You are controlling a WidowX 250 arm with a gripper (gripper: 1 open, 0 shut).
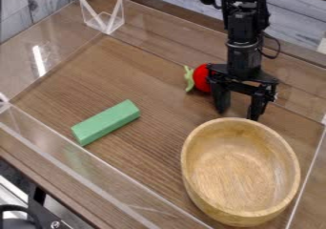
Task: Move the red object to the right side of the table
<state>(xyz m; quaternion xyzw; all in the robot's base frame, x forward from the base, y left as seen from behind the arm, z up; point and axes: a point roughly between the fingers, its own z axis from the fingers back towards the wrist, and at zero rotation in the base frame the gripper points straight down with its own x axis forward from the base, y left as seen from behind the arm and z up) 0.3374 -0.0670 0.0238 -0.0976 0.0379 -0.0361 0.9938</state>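
Note:
The red object (201, 78), a small glossy toy fruit with a green leaf on its left side, rests on the brown wood-grain table (140, 71) right of centre toward the back. My gripper (241, 103) points down just right of and in front of it. Its two black fingers stand spread apart near the tabletop, with nothing between them. The left finger (220, 96) is close to the fruit's right side and hides a little of it; I cannot tell if they touch.
A round light wooden bowl (239, 202) sits at the front right, just in front of the gripper. A green rectangular block (106, 121) lies front left. Low clear acrylic walls (51, 52) border the table, with a clear folded stand (102, 18) at the back left.

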